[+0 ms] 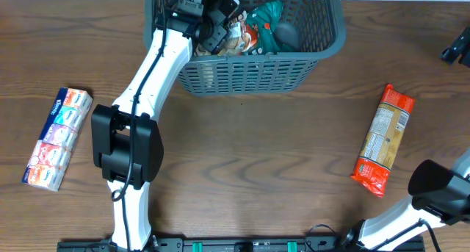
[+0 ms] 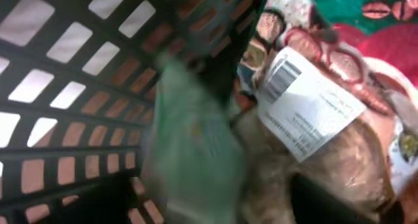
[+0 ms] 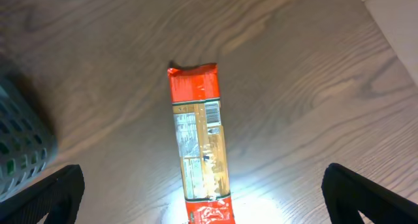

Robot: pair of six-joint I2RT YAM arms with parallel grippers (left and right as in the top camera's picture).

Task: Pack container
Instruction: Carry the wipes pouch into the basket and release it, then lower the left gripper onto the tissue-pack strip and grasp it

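Near side: right gripper is spread wide, its fingers sitting in both lower corners of the wrist view. The orange-red pasta packet lies flat on the table ahead, between them, with bare wood all round it. On the left, the tissue multipack lies flat near the table's left edge, apart from the left arm. Mid-table is open wood up to the container, which sits centre at the far edge. Left gripper is down inside it, close to the left lattice wall, jaws parted. A blurred green packet sits between them; can't tell if it touches. A brown packet with a barcode label lies just beside it.
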